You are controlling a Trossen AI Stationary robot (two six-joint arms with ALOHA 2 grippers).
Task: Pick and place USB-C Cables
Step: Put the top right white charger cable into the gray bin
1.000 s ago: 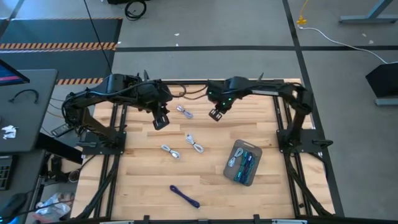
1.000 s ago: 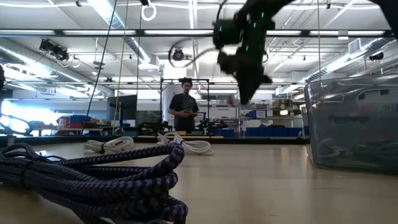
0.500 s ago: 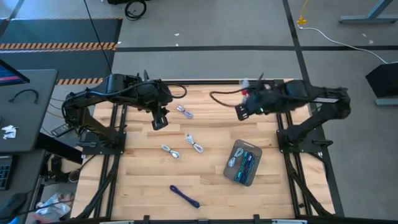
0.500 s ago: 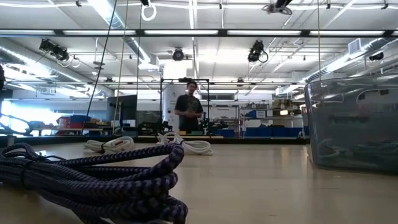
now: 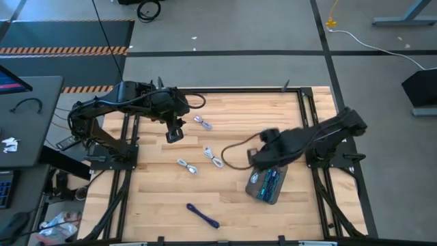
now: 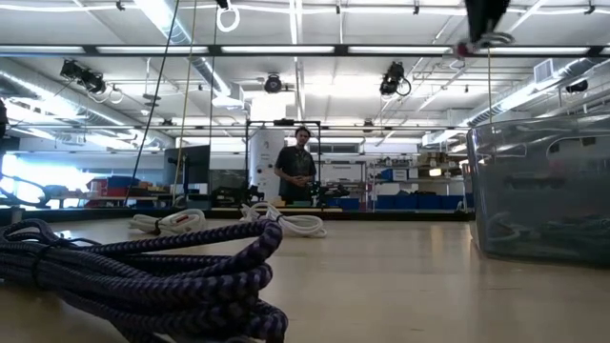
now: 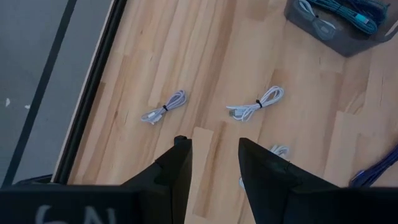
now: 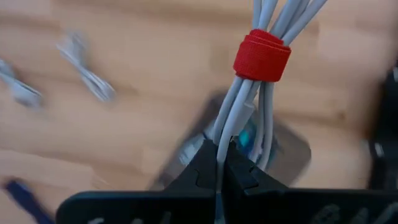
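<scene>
On my overhead feed, the left gripper (image 5: 175,134) hangs over the far-left part of the wooden table (image 5: 232,205). Its wrist camera shows me its fingers (image 7: 180,168) spread apart with bare wood between them and nothing held.

Just to its right lies a white cable bundle (image 5: 203,123), and nearer the middle I see two more, one (image 5: 187,166) beside the other (image 5: 214,158). Closer to the near edge a dark blue-purple cable (image 5: 203,215) lies alone, well apart from the rest; at table level it fills the foreground (image 6: 143,272).

Further right, the right gripper (image 5: 261,156) sits above the far end of the grey tray (image 5: 270,199), blurred in the overhead picture. From its wrist camera I see its fingers (image 8: 239,174) pressed on a silver-grey cable bundle (image 8: 249,118) bound with a red strap (image 8: 262,55), with the tray directly beyond it. The tray already holds teal cables (image 5: 268,183) and a pale one (image 5: 256,179).

A person (image 6: 299,174) stands in the room behind the table.
</scene>
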